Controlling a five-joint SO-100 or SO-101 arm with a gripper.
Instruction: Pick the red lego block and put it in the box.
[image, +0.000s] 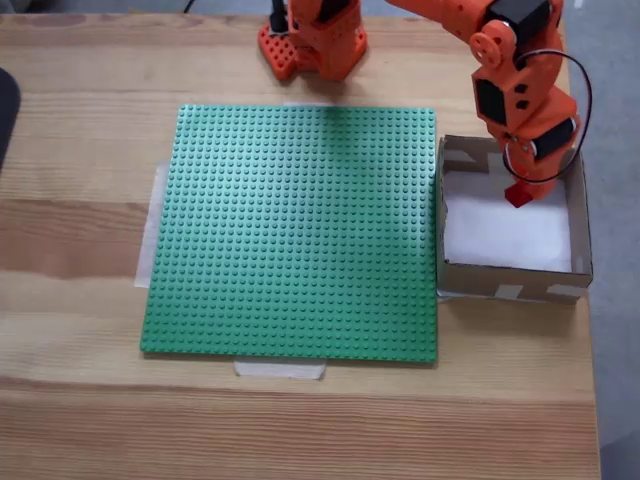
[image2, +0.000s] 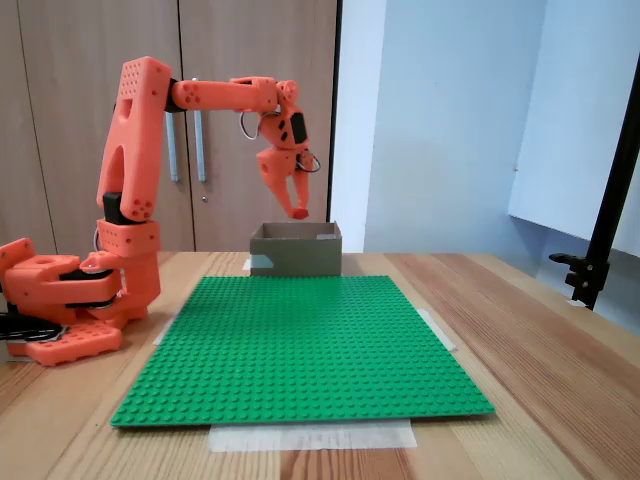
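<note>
Your orange plastic arm's pincer (image: 518, 195) hangs over the far right of the frame in a fixed view looking down, above the white floor of the square, shallow brown cardboard box (image: 500, 280). The small red rectangular lego block (image: 519, 194) is pinched at the tips, clamped between the fingers and clear of the box bottom. In a fixed view from bench level you see the same pincer (image2: 299, 210) in the upper middle of the frame, pointing down with the red block (image2: 300, 211) at its tip, held in the air just above the box's (image2: 295, 252) open top and not touching its walls.

The box sits right beside the right edge of the large green studded baseplate (image: 295, 232), which fills the centre of the top-down frame and is fixed at its edges with pale tape strips (image: 279, 369). Everything rests on a light wooden bench (image: 80, 150) with visible grain and darker bands. The arm's orange base (image2: 60, 300) stands at the lower left of the level view.

Behind the bench you have wooden cabinet doors (image2: 60, 110) with metal handles in the upper left, a pale blue-white wall (image2: 440, 120) to the right, and a black stand (image2: 605, 230) at the right edge.
</note>
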